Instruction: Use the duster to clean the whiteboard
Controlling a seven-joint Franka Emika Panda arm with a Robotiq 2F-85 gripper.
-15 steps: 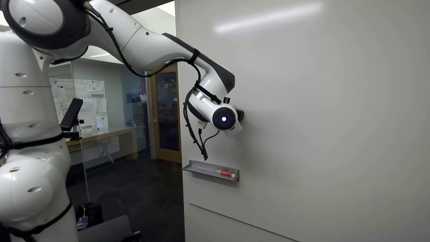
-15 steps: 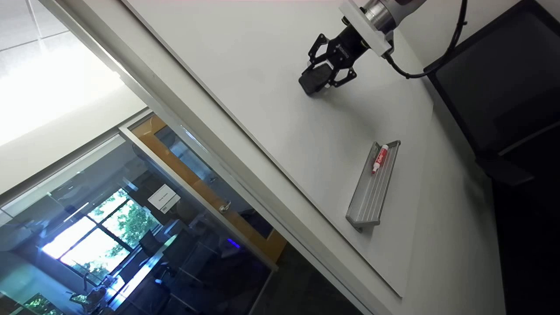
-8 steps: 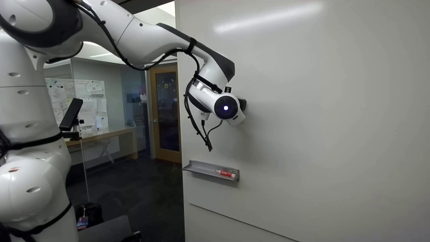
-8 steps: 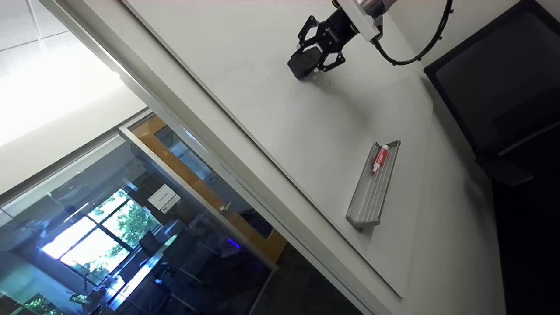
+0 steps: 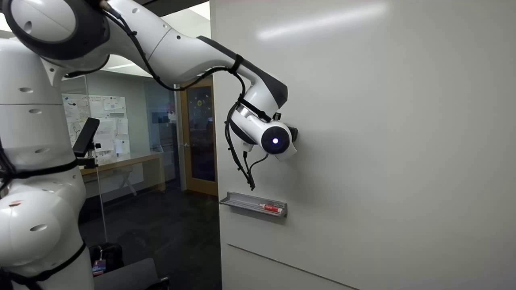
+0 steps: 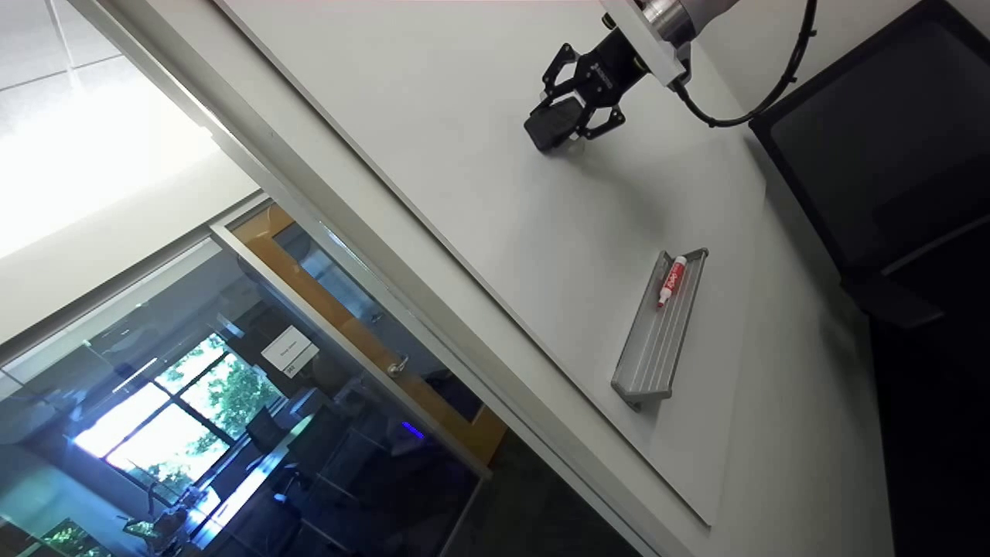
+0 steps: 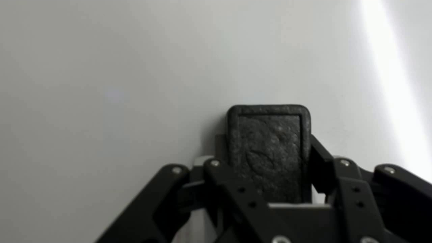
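The duster point(image 6: 551, 124), a near-black block, is held between the fingers of my gripper point(image 6: 563, 118) in an exterior view. It also shows upright in the wrist view, with a leaf mark on the duster's face point(image 7: 270, 141) and a finger on each side. My gripper point(image 7: 268, 155) is shut on it. The whiteboard point(image 5: 395, 153) is a large pale upright panel and shows in both exterior views and behind the duster in the wrist view. The duster is at the board's surface with a shadow beside it; whether it presses flat I cannot tell. In an exterior view my hand mostly hides the gripper.
A grey ledge point(image 5: 242, 202) with a red marker point(image 5: 271, 208) sticks out from the board below my gripper. The board's side edge point(image 6: 464, 259) runs beside a glass wall and door. A dark screen-like panel point(image 6: 889, 139) stands at the board's other side.
My gripper, with the duster held, moves up along the board, then back down part of the way and slightly sideways, away from the board's door-side edge. The ledge and marker stay put.
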